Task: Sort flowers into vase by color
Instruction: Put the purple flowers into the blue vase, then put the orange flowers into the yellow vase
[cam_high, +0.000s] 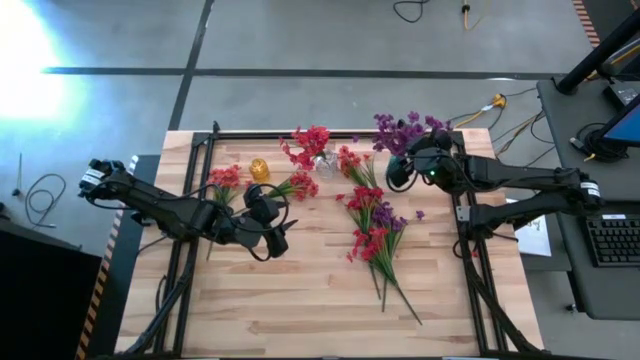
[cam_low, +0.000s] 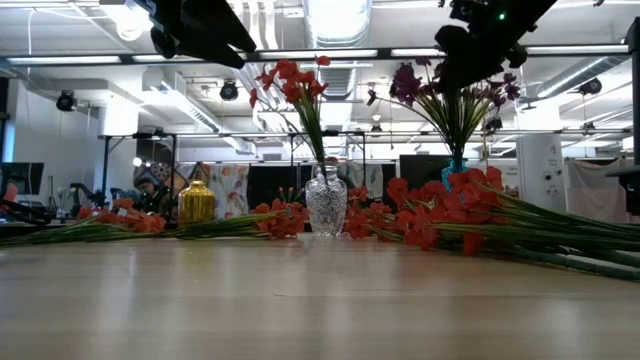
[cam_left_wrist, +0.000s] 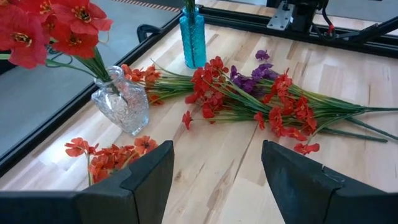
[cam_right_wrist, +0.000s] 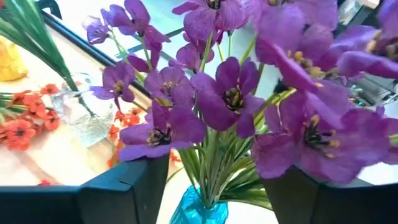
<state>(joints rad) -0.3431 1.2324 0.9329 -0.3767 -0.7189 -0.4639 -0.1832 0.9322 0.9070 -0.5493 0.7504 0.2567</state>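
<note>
Left gripper (cam_high: 268, 238), fingers spread and empty, hovers nearest a loose red sprig (cam_high: 375, 228), stems running away from the clear glass vase (cam_high: 325, 163); beyond, right gripper (cam_right_wrist: 211, 186), fingers parted, straddles the blue vase (cam_right_wrist: 199, 208) of purple flowers (cam_right_wrist: 230, 93).

Left arm reaches in from the left edge of the table, elbow bent, its gripper (cam_high: 268, 228) raised over the table's middle-left — fingers (cam_left_wrist: 149, 177) parted, nothing between them. Right arm extends from the right edge along the far side, its gripper (cam_high: 405, 168) high at the far right — fingers (cam_right_wrist: 134, 186) likewise spread apart.
</note>
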